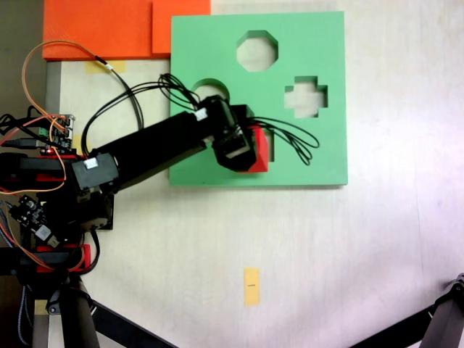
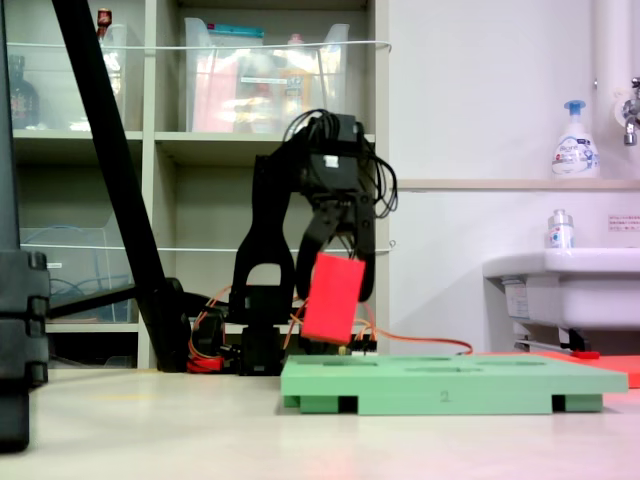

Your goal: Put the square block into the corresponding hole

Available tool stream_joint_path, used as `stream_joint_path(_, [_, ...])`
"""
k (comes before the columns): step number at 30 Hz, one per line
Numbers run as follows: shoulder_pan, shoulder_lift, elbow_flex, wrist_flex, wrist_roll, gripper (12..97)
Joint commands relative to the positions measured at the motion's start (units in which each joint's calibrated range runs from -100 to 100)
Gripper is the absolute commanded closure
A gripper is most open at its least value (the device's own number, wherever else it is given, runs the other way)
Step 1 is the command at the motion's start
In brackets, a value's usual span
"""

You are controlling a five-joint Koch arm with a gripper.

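Note:
My gripper (image 1: 250, 151) is shut on the square block (image 1: 259, 148), a small bright red foam cube. In a fixed view from the side, the cube (image 2: 333, 285) hangs tilted between the black fingers (image 2: 352, 235), a little above the left part of the green foam board (image 2: 450, 385). From above, gripper and cube sit over the lower middle of the board (image 1: 312, 156). The square hole lies beneath them, mostly hidden. My black arm (image 1: 152, 148) reaches in from the left.
The board also has an octagonal cutout (image 1: 257, 51), a cross cutout (image 1: 305, 96) and a round one (image 1: 210, 88) partly under the arm. Orange foam slabs (image 1: 101, 29) lie at the back left. A yellow tape marker (image 1: 251, 286) is on the table in front. Black tripod legs (image 1: 109, 322) stand at the corners.

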Motion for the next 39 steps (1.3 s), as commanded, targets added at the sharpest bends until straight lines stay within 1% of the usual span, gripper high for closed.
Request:
stream_joint_path(1, [0.05, -0.12, 1.35, -2.35, 0.05, 87.2])
stream_joint_path(15, [0.39, 2.39, 0.85, -2.35, 0.1, 87.0])
stream_joint_path(39, [0.54, 7.28, 1.15, 7.09, 1.37, 86.8])
